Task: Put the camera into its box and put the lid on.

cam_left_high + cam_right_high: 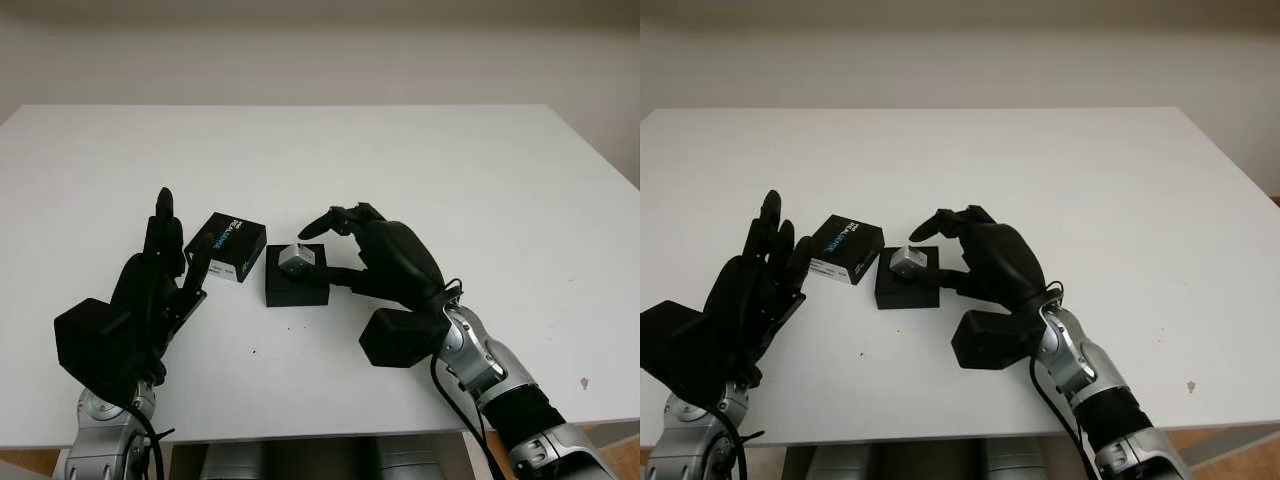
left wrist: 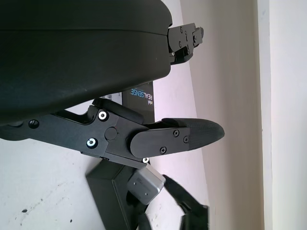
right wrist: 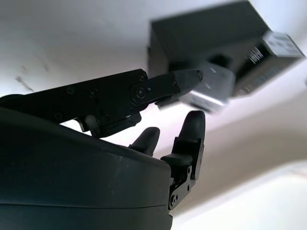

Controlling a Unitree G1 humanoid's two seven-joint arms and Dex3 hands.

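The open black box (image 1: 297, 287) sits mid-table. A small silver camera (image 1: 295, 258) lies tilted on its top opening. My right hand (image 1: 315, 256) arches over the box from the right, with its fingers curled around the camera: a fingertip above it and the thumb (image 1: 340, 278) below. In the right wrist view the camera (image 3: 211, 91) is between the thumb tip and a finger, over the box (image 3: 201, 33). The black lid (image 1: 227, 246), printed REALSENSE, lies just left of the box. My left hand (image 1: 175, 250) is open, at the lid's left end.
The white table (image 1: 450, 180) stretches wide behind and to the right of the box. Its front edge runs close under both forearms. A small dark speck (image 1: 584, 382) marks the table near the front right.
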